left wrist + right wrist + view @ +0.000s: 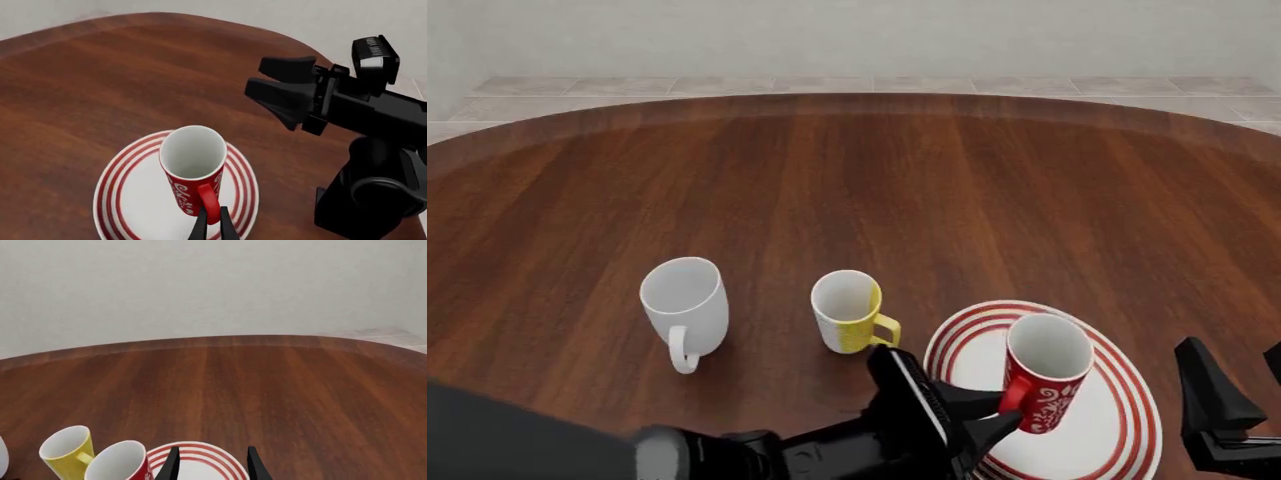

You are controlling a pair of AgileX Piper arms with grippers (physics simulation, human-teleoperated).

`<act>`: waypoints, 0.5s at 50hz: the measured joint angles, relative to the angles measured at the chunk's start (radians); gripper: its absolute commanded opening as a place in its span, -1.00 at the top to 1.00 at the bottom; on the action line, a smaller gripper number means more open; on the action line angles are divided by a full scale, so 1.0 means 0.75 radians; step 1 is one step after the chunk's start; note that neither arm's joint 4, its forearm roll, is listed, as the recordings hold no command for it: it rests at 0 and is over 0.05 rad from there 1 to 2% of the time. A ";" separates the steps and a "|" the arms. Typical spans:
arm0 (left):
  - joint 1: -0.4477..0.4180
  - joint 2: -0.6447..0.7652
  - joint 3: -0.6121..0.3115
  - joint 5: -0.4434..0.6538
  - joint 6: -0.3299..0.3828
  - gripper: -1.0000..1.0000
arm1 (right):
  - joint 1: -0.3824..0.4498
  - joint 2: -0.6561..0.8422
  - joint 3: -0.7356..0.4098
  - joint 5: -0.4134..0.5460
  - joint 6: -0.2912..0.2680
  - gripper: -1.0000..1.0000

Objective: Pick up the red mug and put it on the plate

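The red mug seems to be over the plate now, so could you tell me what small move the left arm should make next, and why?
Probably open the left gripper and back away. Its fingers pinch the handle of the red mug, which stands over the bare centre of the plate, though slightly tilted, and I cannot tell whether its base is fully seated, so lower a touch first. The right gripper is open, apart.

Red mug (pixel 1046 373) w/ white swirls, white inside; plate (pixel 1117 422) white w/ red rings; yellow mug (pixel 849 312); white mug (pixel 685 301); brown wood-grain desk (pixel 854 190).
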 measured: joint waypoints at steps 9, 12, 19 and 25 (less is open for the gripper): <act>0.010 0.057 -0.031 -0.009 0.005 1.00 | 0.000 0.006 0.000 -0.006 0.004 -1.00; 0.015 0.076 -0.041 -0.012 0.006 1.00 | 0.000 0.009 0.000 -0.008 0.005 -1.00; 0.023 0.113 -0.062 -0.017 0.008 1.00 | 0.000 0.014 0.000 -0.013 0.007 -1.00; 0.027 0.135 -0.075 -0.020 0.010 1.00 | 0.000 0.017 0.000 -0.015 0.007 -1.00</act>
